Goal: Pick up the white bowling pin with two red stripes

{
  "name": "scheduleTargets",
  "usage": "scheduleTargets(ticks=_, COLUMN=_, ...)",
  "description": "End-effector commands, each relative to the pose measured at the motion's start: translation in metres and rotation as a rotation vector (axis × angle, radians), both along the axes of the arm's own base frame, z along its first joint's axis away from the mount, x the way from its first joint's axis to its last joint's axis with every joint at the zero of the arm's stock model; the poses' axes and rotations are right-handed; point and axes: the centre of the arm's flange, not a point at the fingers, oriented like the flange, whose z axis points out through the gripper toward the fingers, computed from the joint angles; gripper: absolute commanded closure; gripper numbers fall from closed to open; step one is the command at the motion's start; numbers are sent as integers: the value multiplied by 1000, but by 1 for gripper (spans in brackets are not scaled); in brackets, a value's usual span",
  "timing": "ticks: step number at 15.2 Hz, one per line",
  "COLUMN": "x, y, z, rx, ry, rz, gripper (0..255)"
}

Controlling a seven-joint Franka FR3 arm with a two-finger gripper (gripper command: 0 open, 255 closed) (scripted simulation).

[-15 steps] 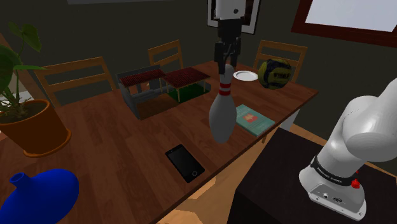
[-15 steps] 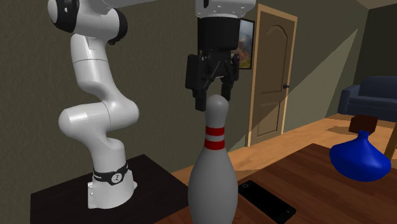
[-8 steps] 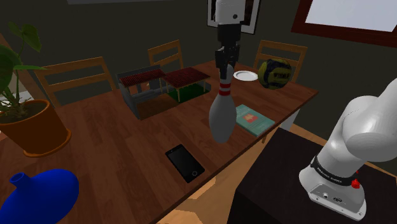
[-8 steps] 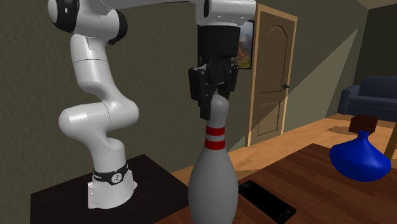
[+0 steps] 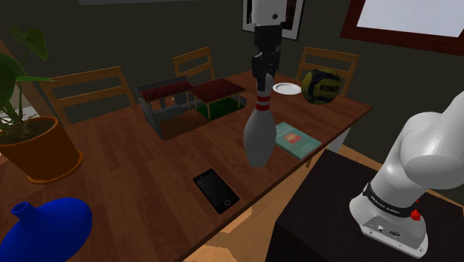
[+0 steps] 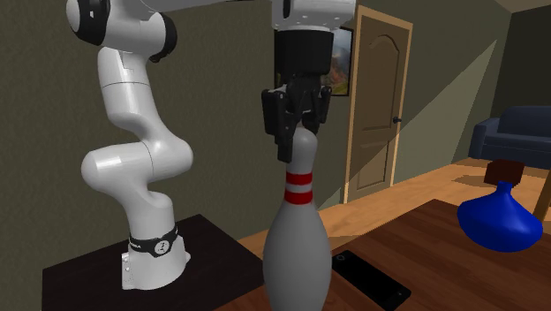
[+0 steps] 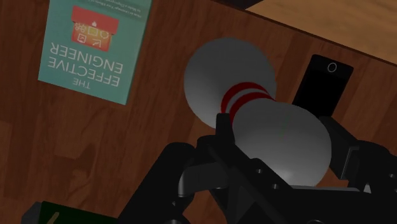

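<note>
End effector (image 6: 298, 140): black, two fingers, pointing straight down. Closed on the rounded head of the bowling pin (image 5: 258, 138), one finger clasping each side.

Bowling pin: whitish-grey with two red stripes at the neck. It is upright, its long axis vertical and in line with the end effector, its body directly below the fingers. The base appears to be at the table (image 5: 134, 160), near the edge by the stand; whether they touch cannot be told.

Coming move (judgement): a straight lift along the pin's axis, and nothing stands above it.

Nearby on the table:
- teal book (image 5: 296, 139), just beside the pin
- black phone (image 5: 216, 190), near the pin
- plate (image 5: 287, 88) and dark ball (image 5: 321, 85), farther back
- small model house, potted plant (image 5: 33, 145) and blue vase (image 5: 44, 227), all well apart from the pin

None of these blocks a vertical lift.
</note>
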Motion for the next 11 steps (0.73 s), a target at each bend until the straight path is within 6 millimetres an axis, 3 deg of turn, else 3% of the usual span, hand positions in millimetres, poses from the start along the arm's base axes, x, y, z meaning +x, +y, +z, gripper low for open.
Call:
scheduleTargets(ticks=1, x=0, y=0, z=9, rx=0, ry=-2, rz=0, gripper=255)
scheduleTargets(ticks=11, x=0, y=0, z=62, rx=0, ry=-2, rz=0, gripper=255)
